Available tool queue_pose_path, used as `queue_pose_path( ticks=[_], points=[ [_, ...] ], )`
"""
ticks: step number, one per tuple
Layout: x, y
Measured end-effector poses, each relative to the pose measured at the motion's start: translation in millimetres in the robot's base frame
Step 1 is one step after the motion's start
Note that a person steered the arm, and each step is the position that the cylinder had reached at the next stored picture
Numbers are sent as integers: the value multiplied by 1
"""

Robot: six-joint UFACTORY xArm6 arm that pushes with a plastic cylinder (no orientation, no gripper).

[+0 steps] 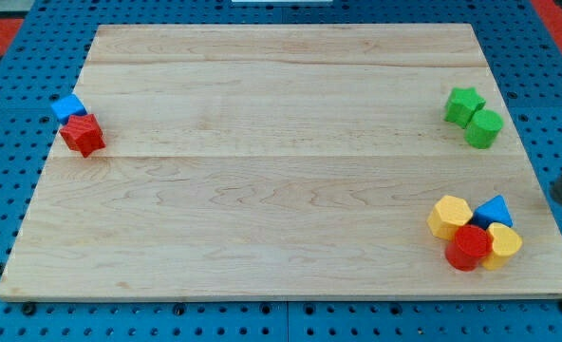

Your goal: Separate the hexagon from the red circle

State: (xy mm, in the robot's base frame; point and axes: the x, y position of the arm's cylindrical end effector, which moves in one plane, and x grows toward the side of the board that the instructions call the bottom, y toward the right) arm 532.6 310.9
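Note:
A yellow hexagon [449, 217] sits at the view's lower right on the wooden board [281, 171]. A red circle [470, 247] lies just below and to the right of it, touching it. A blue triangle [494, 211] and a second yellow block [503, 243] crowd against the same cluster. My tip [558, 198] shows as a dark rod end at the view's right edge, just off the board. It is to the right of the blue triangle and a little above it, apart from every block.
A green star [463, 104] and a green circle [484, 128] touch each other at the upper right. A blue cube [69, 106] and a red star [83, 134] touch each other at the left edge. Blue pegboard [6, 190] surrounds the board.

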Motion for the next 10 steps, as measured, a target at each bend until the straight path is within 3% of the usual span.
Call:
queue_pose_path(
  ticks=[2,3,6,9,10],
  points=[
    [75,-38],
    [77,-74],
    [-5,-144],
    [-69,-175],
    [-71,-178]
  ],
)
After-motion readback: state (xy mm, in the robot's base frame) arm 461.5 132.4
